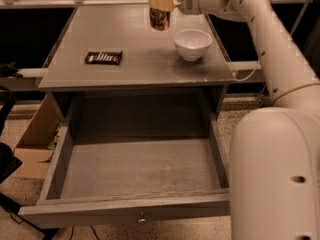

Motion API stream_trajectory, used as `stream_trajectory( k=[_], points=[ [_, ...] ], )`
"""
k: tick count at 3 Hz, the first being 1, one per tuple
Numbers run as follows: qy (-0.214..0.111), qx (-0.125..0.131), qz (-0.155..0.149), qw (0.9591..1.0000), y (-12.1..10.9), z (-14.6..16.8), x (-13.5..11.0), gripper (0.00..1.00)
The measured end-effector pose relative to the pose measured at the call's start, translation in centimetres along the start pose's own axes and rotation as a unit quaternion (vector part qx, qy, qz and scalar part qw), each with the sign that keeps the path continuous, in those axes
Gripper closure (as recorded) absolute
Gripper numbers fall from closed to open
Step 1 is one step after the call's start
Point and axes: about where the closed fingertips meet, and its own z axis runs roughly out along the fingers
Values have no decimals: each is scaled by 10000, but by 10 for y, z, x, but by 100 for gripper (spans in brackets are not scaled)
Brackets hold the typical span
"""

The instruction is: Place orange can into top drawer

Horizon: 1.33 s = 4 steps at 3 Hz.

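Note:
The orange can [160, 18] has a mottled orange-brown print and hangs upright in my gripper [162, 2], lifted above the far part of the grey tabletop. The gripper's tan fingers [161, 1] are shut around the can's upper part, and the can's top is hidden behind them. The top drawer [135, 209] is pulled fully open below the tabletop's front edge. Its inside is bare, and a small round knob [142, 218] sits on its front panel. My white arm [270, 39] reaches in from the right.
A white bowl [192, 43] stands on the grey table [135, 64], right of the can. A dark flat candy bar [103, 58] lies on the left of the tabletop. A cardboard box [35, 144] sits on the floor at the left.

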Motion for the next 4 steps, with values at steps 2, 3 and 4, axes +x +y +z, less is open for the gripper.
stream_trajectory(
  k=[2,3,4],
  points=[
    [709,89,-194,9973,43,-160,0,100],
    [1076,65,-63,9942,68,-213,28,100],
    [1075,53,263,9938,116,-275,95,100]
  ],
)
